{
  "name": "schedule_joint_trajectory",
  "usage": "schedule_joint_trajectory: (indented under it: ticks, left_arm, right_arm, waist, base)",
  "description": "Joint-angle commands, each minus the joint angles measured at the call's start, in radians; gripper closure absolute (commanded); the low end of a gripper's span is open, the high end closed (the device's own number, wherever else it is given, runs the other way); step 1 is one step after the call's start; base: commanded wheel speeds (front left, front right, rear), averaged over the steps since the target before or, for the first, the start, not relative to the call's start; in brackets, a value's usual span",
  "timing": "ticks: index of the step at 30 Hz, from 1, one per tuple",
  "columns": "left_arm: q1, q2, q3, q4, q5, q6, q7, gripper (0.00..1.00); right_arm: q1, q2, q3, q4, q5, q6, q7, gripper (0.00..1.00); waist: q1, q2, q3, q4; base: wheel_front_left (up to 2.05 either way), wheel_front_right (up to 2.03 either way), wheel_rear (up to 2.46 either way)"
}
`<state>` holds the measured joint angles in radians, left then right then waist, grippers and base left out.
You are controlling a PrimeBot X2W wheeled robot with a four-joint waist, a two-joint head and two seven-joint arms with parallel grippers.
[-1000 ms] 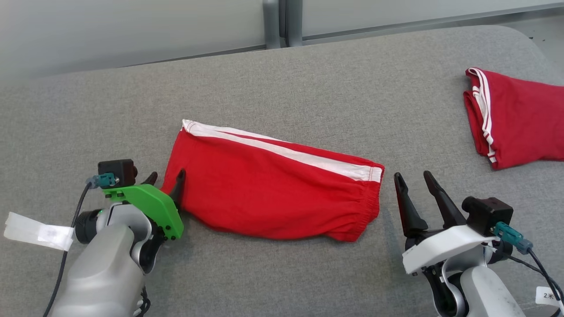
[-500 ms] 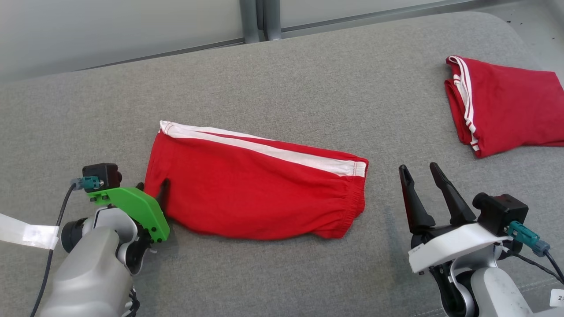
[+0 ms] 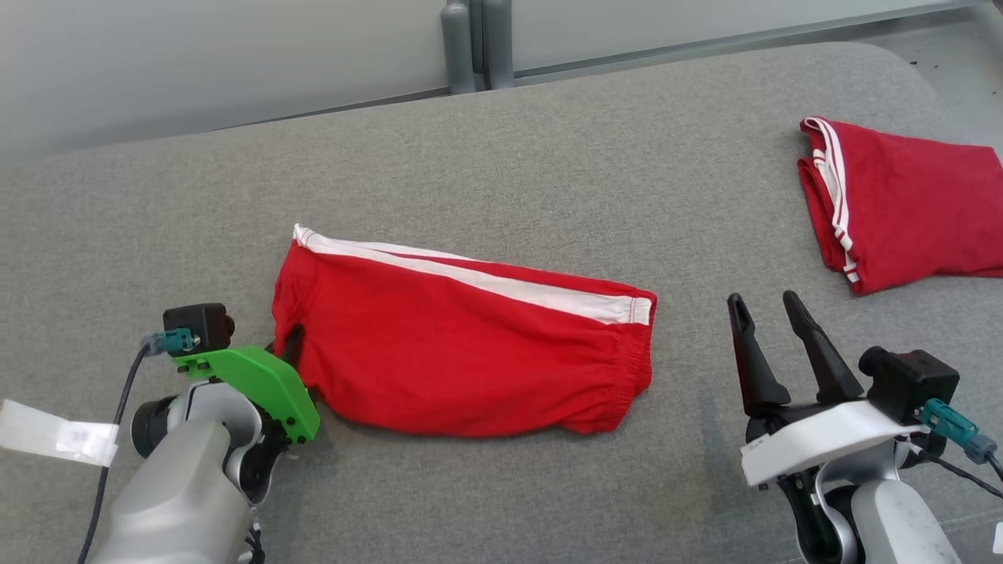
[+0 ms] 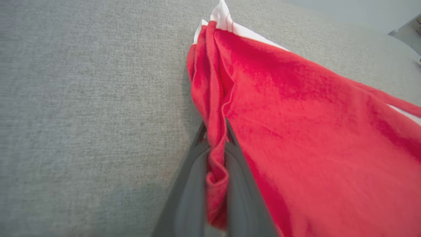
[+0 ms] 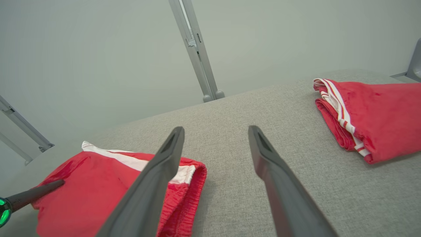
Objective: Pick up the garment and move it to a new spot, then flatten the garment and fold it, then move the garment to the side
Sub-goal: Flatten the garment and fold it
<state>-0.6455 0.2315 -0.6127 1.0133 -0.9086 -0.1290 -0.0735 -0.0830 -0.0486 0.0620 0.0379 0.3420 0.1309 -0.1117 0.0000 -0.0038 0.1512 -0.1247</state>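
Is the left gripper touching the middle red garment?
Touching. In the left wrist view, the left gripper is shut, and a fold at the edge of the red garment is pinched between its jaws.

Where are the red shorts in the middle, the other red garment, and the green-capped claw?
red shorts [image 3: 470, 352], head view, middle of the red panel.
other red garment [image 3: 917, 204], head view, its flat red top.
left gripper [image 4: 214, 131], left wrist view, between fingertips pinching the shorts' edge.
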Motion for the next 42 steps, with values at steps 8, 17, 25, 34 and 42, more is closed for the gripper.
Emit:
schedule_joint_trajectory:
  ticks: [8,17,25,34,42]
  left_arm:
    - [0.099,0.019,0.005,-0.063,-0.029,-0.002,-0.054,1.00]
    - [0.268,0.027,0.045,-0.226,-0.079,0.053,-0.109,1.00]
    - [0.357,0.035,0.057,-0.354,-0.105,0.130,-0.095,0.82]
    - [0.378,0.066,0.084,-0.436,-0.059,0.155,-0.165,0.00]
    - [0.458,0.084,0.178,-0.622,0.045,0.209,-0.192,0.00]
  right_arm:
    - [0.041,-0.003,-0.030,0.003,-0.006,0.000,0.009,0.00]
    - [0.063,-0.003,-0.053,-0.002,-0.013,0.000,0.033,0.00]
    - [0.044,-0.003,-0.046,0.003,-0.015,0.000,0.049,0.00]
    - [0.051,-0.003,-0.048,0.018,-0.024,0.000,0.066,0.00]
    - [0.058,-0.003,-0.044,0.064,-0.031,0.000,0.143,0.00]
  waist:
    - [0.0000,0.0038,-0.057,0.059]
    - [0.0000,0.0038,-0.087,0.097]
    - [0.0000,0.0038,-0.091,0.102]
    - [0.0000,0.0038,-0.107,0.100]
    - [0.0000,0.0038,-0.134,0.136]
  base:
    - [0.00,0.00,0.00]
    - [0.00,0.00,0.00]
    - [0.00,0.00,0.00]
    - [0.00,0.00,0.00]
    - [0.00,0.00,0.00]
